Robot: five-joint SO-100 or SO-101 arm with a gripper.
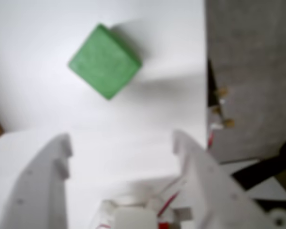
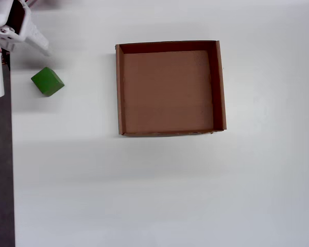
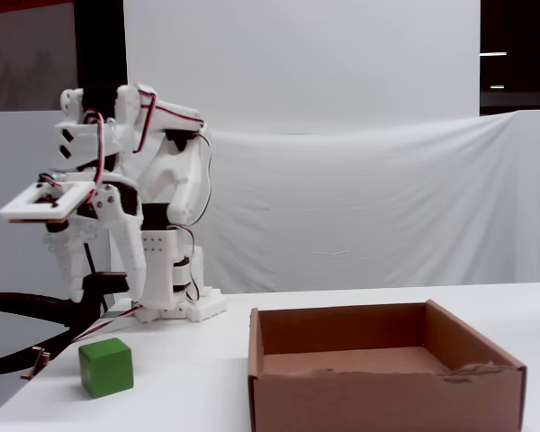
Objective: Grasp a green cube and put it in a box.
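With the end effector (image 1: 121,143) spread wide, empty and raised above the green cube (image 1: 105,61), which sat on the desk (image 2: 144,185) well apart from the box (image 2: 120,90), descending squarely over two opposite faces seemed wisest.

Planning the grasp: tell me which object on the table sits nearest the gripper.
The small green cube, just below the open white gripper; the brown cardboard box lies farther right.

White printed arm (image 3: 157,180) with red and black cables; blurry wrist view suggests notched fingers (image 1: 57,157).
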